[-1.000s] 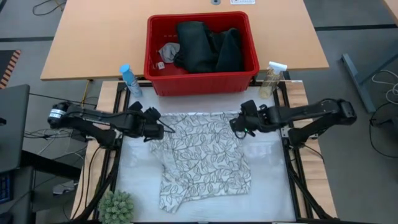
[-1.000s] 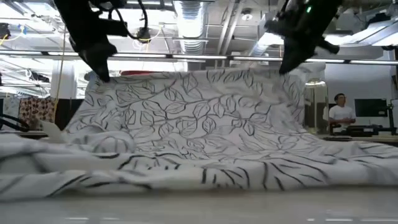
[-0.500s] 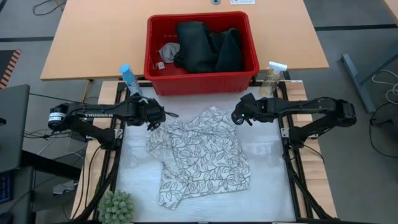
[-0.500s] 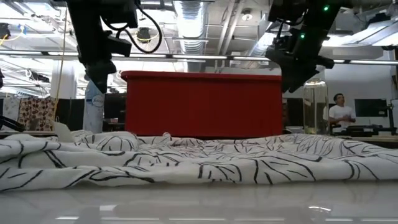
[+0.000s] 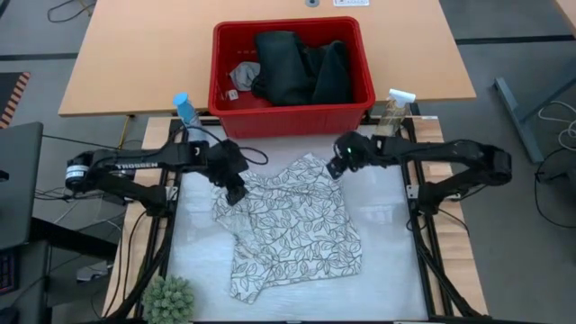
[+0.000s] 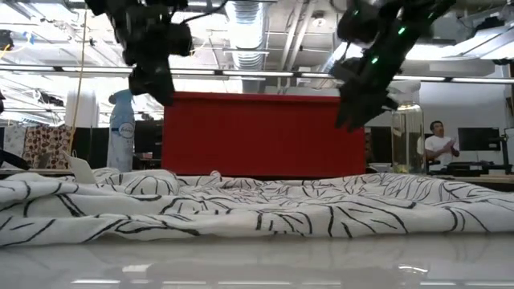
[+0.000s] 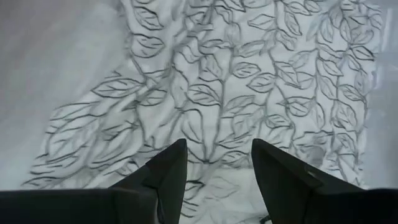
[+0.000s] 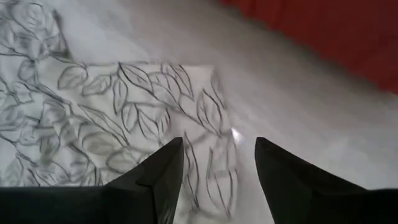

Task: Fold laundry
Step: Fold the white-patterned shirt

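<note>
The white cloth with grey leaf print (image 5: 292,229) lies crumpled on the white mat (image 5: 387,243), its folds spread along the near edge in the low view (image 6: 241,210). My left gripper (image 5: 236,193) hangs open above the cloth's far left part (image 7: 249,81). My right gripper (image 5: 333,168) hangs open above its far right corner (image 8: 186,87). In the low view both grippers (image 6: 161,84) (image 6: 349,119) are well clear of the cloth. Dark jeans (image 5: 297,67) and a small grey cloth (image 5: 243,74) lie in the red basket (image 5: 218,85).
The red basket stands just beyond the mat's far edge (image 6: 257,132). A blue spray bottle (image 5: 186,112) is at its left and a clear spray bottle (image 5: 393,112) at its right. A green plant (image 5: 168,299) sits at the near left corner. A person (image 6: 438,144) stands far behind.
Both grippers have opened and let go of the leaf-print cloth's far edge, which they held stretched up between them. The cloth has fallen and now lies crumpled on the mat. My left gripper has tipped downward over the cloth; my right gripper has gone toward the far edge and lower.
</note>
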Robot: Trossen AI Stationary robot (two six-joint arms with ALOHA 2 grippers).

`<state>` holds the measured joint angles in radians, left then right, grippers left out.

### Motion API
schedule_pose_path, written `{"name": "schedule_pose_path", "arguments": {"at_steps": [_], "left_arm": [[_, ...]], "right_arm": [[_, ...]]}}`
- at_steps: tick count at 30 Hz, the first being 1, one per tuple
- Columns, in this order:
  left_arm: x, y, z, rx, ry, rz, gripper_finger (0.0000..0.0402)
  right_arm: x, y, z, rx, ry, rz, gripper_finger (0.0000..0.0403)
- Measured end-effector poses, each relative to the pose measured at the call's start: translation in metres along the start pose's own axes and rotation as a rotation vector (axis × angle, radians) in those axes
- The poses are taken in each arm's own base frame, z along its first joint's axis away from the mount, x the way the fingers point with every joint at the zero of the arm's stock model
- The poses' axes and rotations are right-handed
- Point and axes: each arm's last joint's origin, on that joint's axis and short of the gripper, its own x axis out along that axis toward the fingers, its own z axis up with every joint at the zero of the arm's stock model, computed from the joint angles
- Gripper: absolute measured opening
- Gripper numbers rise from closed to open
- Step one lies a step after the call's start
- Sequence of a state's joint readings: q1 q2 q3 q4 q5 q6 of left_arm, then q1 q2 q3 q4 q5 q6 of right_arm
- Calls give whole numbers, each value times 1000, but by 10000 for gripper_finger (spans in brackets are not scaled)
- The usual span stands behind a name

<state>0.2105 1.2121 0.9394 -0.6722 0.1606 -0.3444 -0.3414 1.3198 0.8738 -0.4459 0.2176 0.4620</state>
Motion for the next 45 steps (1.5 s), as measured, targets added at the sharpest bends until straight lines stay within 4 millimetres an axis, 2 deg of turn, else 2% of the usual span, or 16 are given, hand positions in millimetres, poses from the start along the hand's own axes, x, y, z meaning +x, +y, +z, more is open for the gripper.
{"name": "schedule_pose_path", "arguments": {"at_steps": [4,9,16,21,28,37,45], "left_arm": [[3,-10,-5,-2,9,18,169],[4,-20,-9,-20,-1,49,169],[5,-31,-14,-48,-43,125,169],[6,-38,-18,-54,-54,137,169],[6,-44,-21,-50,-57,136,169],[6,-46,-22,-63,-81,168,169],[5,-43,-21,-65,-127,245,169]], "right_arm": [[29,-3,12,-16,-9,126,205],[67,-3,8,-34,40,173,160],[95,5,2,-68,105,138,21],[106,6,-1,-79,114,60,20],[109,-2,-11,-54,172,-101,14],[97,-21,-28,13,300,-424,14],[86,-31,-28,29,315,-521,20]]}}
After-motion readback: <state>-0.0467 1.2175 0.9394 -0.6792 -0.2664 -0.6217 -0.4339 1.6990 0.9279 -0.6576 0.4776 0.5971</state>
